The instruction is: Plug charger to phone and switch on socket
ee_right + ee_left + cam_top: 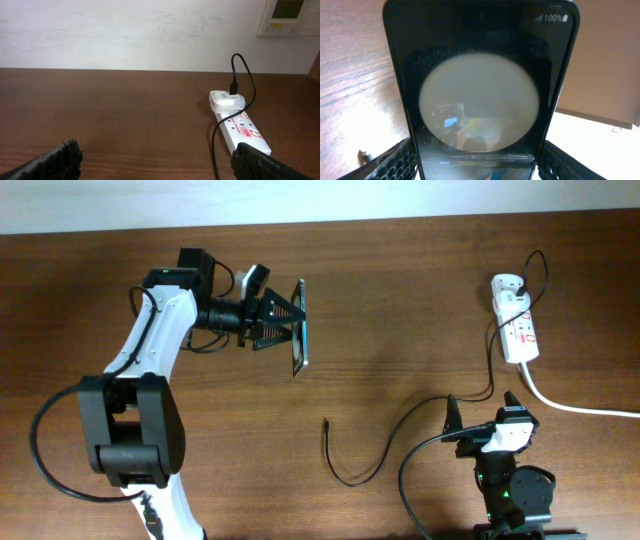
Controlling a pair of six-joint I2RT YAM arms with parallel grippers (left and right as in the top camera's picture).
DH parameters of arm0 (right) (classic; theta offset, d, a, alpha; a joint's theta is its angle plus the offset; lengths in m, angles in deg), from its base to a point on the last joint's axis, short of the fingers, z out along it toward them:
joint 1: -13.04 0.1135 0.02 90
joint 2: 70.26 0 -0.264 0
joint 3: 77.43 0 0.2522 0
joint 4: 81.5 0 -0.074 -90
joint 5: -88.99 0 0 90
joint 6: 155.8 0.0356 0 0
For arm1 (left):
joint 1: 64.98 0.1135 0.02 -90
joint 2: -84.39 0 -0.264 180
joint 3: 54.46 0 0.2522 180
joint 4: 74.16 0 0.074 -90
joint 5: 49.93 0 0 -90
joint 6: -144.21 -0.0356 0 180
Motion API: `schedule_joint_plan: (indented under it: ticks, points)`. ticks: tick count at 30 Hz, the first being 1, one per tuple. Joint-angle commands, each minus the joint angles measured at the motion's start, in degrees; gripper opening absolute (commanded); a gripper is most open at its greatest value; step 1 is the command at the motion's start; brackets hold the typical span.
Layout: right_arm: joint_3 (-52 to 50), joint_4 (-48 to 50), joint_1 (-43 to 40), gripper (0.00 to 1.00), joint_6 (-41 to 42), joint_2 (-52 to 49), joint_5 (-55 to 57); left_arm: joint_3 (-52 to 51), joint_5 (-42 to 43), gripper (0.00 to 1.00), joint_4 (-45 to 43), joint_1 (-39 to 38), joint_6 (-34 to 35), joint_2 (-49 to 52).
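One phone (480, 100), one charger (350, 482), one socket (519, 332)

left claw (292, 326) clamps the phone (301, 356), arm outstretched; right claw (481, 404) gapes wide.

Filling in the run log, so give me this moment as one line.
left gripper: shut on phone, held on edge | right gripper: open, empty | charger: tip loose on table, adapter in socket

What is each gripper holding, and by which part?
Left gripper: the phone, clamped by its side edges near the middle of its length. Right gripper: open, holding nothing.
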Motion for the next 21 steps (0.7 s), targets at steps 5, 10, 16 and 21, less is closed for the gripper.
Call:
schedule_joint_plan:
  ticks: [5, 10, 16, 21]
  points:
    - [-0.3, -0.3, 0.5, 0.98, 0.2, 0.3, -0.3, 1.3, 4.6, 0.0, -2.1, 0.2, 3.4, 0.3]
    - [-0.3, 2.7, 0.5, 0.99, 0.9, 0.3, -15.9, 1.3, 4.5, 0.0, -7.4, 0.2, 8.7, 0.3]
    - [0.8, 2.6, 0.5, 0.99, 8.7, 0.3, -17.6, 1.3, 4.4, 0.0, -10.0, 0.2, 13.3, 0.3]
    - [4.9, 2.3, 0.5, 0.99, 12.7, -4.0, -19.2, 1.3, 4.1, 0.0, -13.8, 0.2, 18.4, 0.3]
